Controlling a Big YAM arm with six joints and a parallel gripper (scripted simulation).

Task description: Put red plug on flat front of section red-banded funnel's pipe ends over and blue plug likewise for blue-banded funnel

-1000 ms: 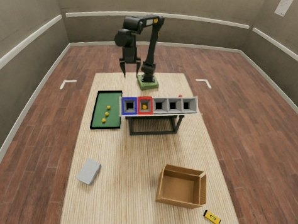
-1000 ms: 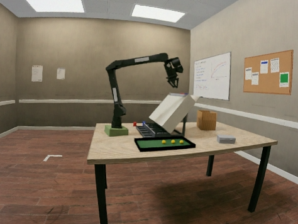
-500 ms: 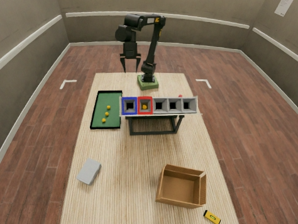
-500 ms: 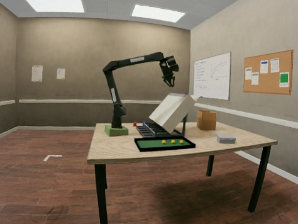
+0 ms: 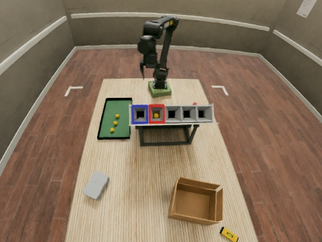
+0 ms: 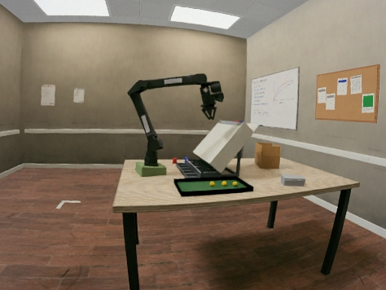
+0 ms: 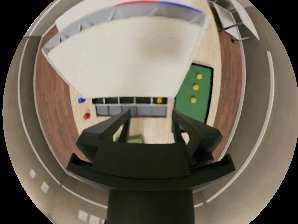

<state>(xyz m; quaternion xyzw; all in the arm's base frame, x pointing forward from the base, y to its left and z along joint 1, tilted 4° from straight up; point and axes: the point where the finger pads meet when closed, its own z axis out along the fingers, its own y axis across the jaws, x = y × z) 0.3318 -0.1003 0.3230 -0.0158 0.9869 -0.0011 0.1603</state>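
My gripper (image 5: 142, 72) (image 6: 210, 115) is open and empty, high above the table behind the funnel row, on the sloping white cover's side. The blue-banded funnel (image 5: 139, 114) is leftmost and looks empty. The red-banded funnel (image 5: 156, 113) beside it holds a yellow marble (image 5: 155, 115) in its mouth. The red plug (image 6: 174, 160) and blue plug (image 6: 186, 159) stand on the table by the dark sections (image 6: 195, 168). In the wrist view the cover (image 7: 127, 50) fills the middle, with the sections (image 7: 129, 104) below it and a small yellow spot (image 7: 160, 100) in one near the right end.
A green tray (image 5: 115, 119) left of the funnels holds three yellow marbles. A grey block (image 5: 96, 185), an open cardboard box (image 5: 196, 201) and a small yellow tool (image 5: 228, 234) lie at the front of the table. My arm's green base (image 5: 159, 89) stands behind the funnel stand.
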